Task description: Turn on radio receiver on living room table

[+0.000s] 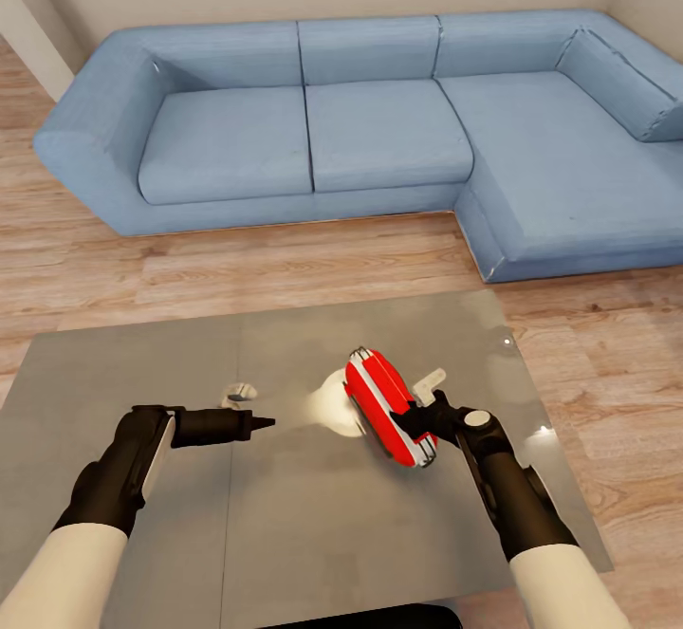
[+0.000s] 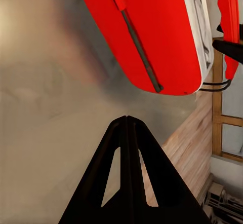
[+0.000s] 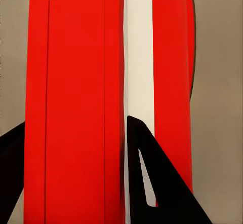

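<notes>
right gripper (image 1: 420, 425) is clamping the radio (image 1: 384, 406), one finger (image 3: 157, 183) lying on its white stripe, the other at the far red edge, so jaws are spread about the body's width. radio is tilting up on edge over the right half of the table (image 1: 142, 373), likely being steadied so the switch side is facing the other arm. left gripper (image 1: 258, 423) is hovering over the table mid-left, fingers (image 2: 126, 133) pressed together into a point, aiming toward the radio, near but apart. pinched tip is probably serving as a poker for the button. sofa (image 1: 379, 126) is sitting beyond the table.
</notes>
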You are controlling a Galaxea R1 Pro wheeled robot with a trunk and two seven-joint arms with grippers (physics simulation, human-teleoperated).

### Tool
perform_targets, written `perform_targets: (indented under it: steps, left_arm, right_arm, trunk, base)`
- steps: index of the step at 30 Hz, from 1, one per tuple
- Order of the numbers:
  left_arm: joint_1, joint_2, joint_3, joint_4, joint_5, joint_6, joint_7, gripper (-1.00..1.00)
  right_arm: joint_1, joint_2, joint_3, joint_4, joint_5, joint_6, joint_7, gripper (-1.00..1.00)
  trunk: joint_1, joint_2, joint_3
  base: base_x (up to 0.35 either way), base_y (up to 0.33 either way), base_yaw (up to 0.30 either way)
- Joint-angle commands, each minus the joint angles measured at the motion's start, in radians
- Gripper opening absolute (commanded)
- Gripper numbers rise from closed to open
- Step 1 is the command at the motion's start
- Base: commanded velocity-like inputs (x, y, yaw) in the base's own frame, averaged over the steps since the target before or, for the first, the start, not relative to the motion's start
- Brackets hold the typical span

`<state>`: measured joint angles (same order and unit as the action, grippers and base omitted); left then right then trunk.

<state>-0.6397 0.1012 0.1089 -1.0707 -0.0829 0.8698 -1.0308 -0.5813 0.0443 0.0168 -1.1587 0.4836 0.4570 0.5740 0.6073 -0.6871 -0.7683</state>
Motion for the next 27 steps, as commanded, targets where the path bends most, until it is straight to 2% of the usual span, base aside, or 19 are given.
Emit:
perform_targets:
  steps: [1, 14, 16, 21, 27]
  left_arm:
    - [0.0, 0.0, 0.0, 0.0, 0.0, 0.0, 0.0, -1.0]
    - [0.0, 0.0, 0.0, 0.0, 0.0, 0.0, 0.0, -1.0]
    - [0.0, 0.0, 0.0, 0.0, 0.0, 0.0, 0.0, -1.0]
    - [0.0, 0.0, 0.0, 0.0, 0.0, 0.0, 0.0, -1.0]
    - [0.0, 0.0, 0.0, -0.001, 0.0, 0.0, 0.0, -1.0]
  right_arm:
    - [0.0, 0.001, 0.0, 0.0, -0.004, 0.0, 0.0, -1.0]
    - [0.0, 0.003, 0.0, 0.045, -0.007, -0.04, -0.028, -1.0]
    - [0.0, 0.003, -0.001, 0.046, -0.013, -0.041, -0.028, -1.0]
    - [0.0, -0.001, -0.001, 0.052, -0.069, -0.051, -0.048, -1.0]
    - [0.0, -0.003, 0.0, 0.084, -0.077, -0.063, -0.062, -1.0]
  trunk:
    - [0.0, 0.0, 0.0]
    - [0.0, 0.0, 0.0]
    - [0.0, 0.0, 0.0]
    - [0.0, 0.0, 0.0]
    - [0.0, 0.0, 0.0]
  base:
    - [0.0, 0.0, 0.0]
    - [0.0, 0.0, 0.0]
    - [0.0, 0.0, 0.0]
    - [0.0, 0.0, 0.0]
    - [0.0, 0.0, 0.0]
